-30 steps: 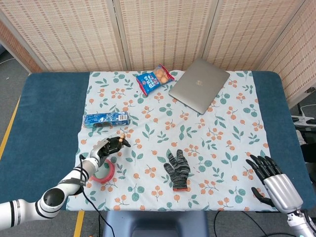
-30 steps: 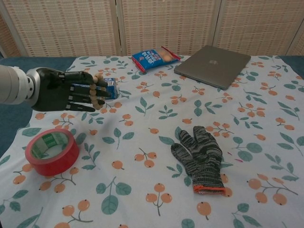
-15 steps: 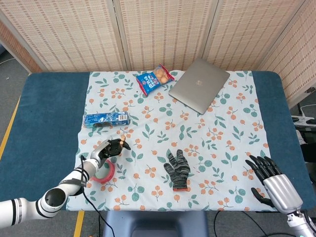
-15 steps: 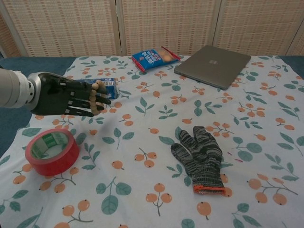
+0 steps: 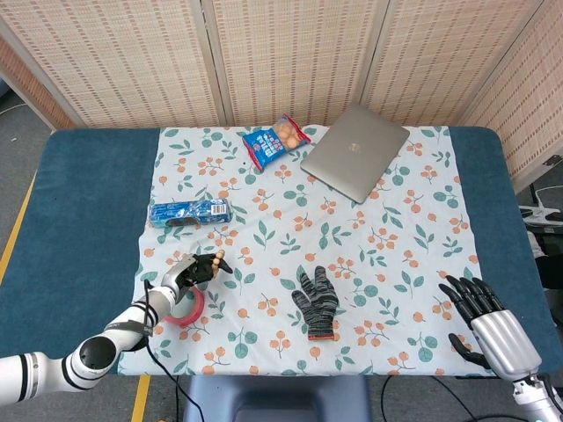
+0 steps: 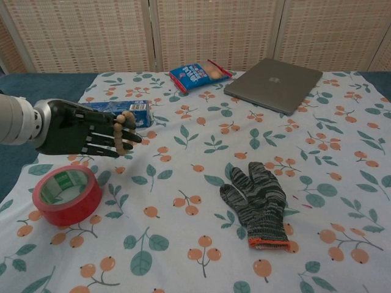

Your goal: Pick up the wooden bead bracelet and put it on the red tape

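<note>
My left hand (image 6: pixel 82 135) (image 5: pixel 195 272) holds the wooden bead bracelet (image 6: pixel 120 133) looped over its fingers, in the air above the floral cloth. The roll of red tape (image 6: pixel 67 195) (image 5: pixel 187 309) lies flat on the cloth just below and in front of that hand, apart from it. My right hand (image 5: pixel 484 327) rests open near the table's front right corner, fingers spread, holding nothing; only the head view shows it.
A grey knit glove (image 6: pixel 258 203) lies at the cloth's middle front. A blue packet (image 6: pixel 125 111) sits behind my left hand. A snack bag (image 6: pixel 198 74) and a closed laptop (image 6: pixel 273 77) lie at the back. The blue table (image 5: pixel 88 193) borders the cloth.
My left hand has carried the bracelet nearer and lower, toward the red tape. The right hand has not moved.
</note>
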{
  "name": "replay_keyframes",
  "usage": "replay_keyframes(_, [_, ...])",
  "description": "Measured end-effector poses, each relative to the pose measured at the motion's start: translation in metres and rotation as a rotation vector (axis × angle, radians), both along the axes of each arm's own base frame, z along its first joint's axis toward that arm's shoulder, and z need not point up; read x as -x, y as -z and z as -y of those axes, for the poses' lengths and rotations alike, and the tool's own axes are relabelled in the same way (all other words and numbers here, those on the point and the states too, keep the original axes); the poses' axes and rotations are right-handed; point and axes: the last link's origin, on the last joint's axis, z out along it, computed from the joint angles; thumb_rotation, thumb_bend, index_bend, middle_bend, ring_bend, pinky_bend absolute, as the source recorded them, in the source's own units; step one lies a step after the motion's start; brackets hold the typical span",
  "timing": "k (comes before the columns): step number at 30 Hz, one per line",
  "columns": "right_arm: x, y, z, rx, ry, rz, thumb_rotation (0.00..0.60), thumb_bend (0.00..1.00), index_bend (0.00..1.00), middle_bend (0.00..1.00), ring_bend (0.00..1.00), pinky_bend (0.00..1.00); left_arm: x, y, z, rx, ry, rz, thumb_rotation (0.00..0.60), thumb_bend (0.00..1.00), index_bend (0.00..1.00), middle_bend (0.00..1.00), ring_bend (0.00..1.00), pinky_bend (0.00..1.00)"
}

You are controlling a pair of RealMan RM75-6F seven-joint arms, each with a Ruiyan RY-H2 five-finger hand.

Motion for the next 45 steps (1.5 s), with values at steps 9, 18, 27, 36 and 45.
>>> replay_keyframes(9, [0.0002, -0.0007, 0.0002, 0.001, -0.001, 0.004, 0.583, 0.30, 0.00, 0.00, 0.00, 0.00, 0.0014, -0.0006, 0.0012, -0.070, 0.062, -0.090, 0.600, 0.75, 0.49, 0.41, 0.16, 0.07])
replay_keyframes(18, [-0.0003, 0.0007, -0.0006, -0.008, -0.004, 0.001, 0.583, 0.30, 0.00, 0.00, 0.00, 0.00, -0.0009, -0.0009, 0.0007, -0.092, 0.042, -0.070, 0.600, 0.46, 0.53, 0.41, 0.17, 0.07])
replay_keyframes(27, [-0.0004, 0.0031, 0.0000, -0.020, -0.003, -0.005, 0.583, 0.30, 0.00, 0.00, 0.00, 0.00, 0.0018, -0.0022, 0.0004, -0.110, -0.020, -0.023, 0.600, 0.39, 0.62, 0.45, 0.17, 0.01])
replay_keyframes(36, [-0.0007, 0.0022, -0.0005, -0.016, -0.003, -0.002, 0.583, 0.30, 0.00, 0.00, 0.00, 0.00, 0.0031, -0.0019, 0.0034, -0.098, 0.070, -0.115, 0.600, 0.49, 0.53, 0.42, 0.16, 0.03])
replay_keyframes(45, [-0.0007, 0.0026, -0.0007, -0.019, -0.004, -0.002, 0.583, 0.30, 0.00, 0.00, 0.00, 0.00, 0.0015, -0.0020, 0.0037, -0.117, 0.043, -0.085, 0.600, 0.38, 0.49, 0.40, 0.14, 0.02])
